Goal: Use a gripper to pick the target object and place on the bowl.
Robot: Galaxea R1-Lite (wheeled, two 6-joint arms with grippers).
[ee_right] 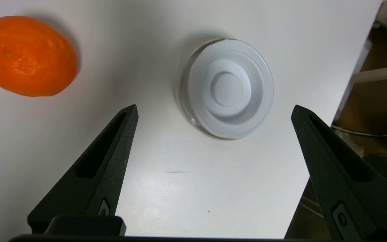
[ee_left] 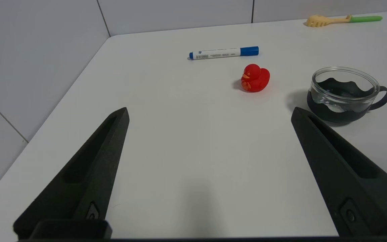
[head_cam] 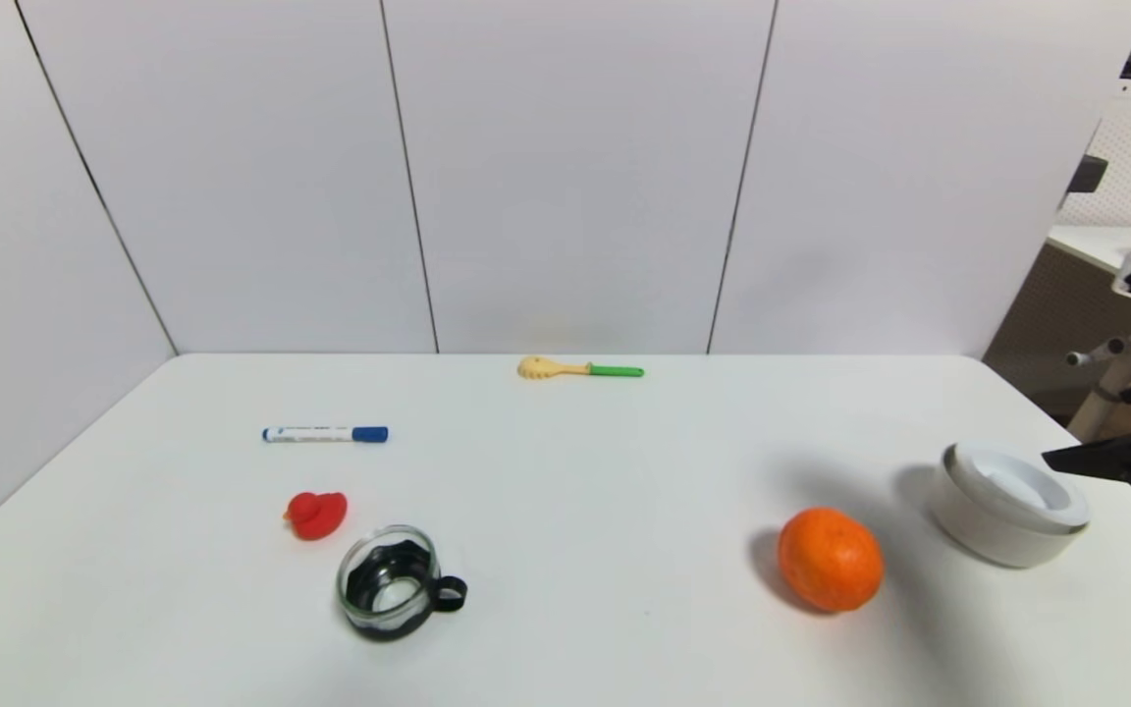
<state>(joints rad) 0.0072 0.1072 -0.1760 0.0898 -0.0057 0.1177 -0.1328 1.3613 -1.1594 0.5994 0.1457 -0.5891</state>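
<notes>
The white disc [head_cam: 1017, 483] lies flat on top of the off-white bowl [head_cam: 988, 535] at the table's right side. In the right wrist view the disc [ee_right: 228, 89] covers the bowl, and only a strip of the bowl's wall [ee_right: 183, 97] shows. My right gripper [ee_right: 214, 107] is open and empty, a little back from the bowl and above the table. One of its fingers [head_cam: 1086, 460] pokes in at the right edge of the head view. My left gripper [ee_left: 210, 112] is open and empty over bare table at the left.
An orange [head_cam: 830, 559] lies left of the bowl. A glass cup [head_cam: 389, 581], red duck [head_cam: 316, 514], blue-capped marker [head_cam: 325, 433] and yellow-green toy fork [head_cam: 579, 369] lie further left and back. The table's right edge [ee_right: 344, 97] runs close to the bowl.
</notes>
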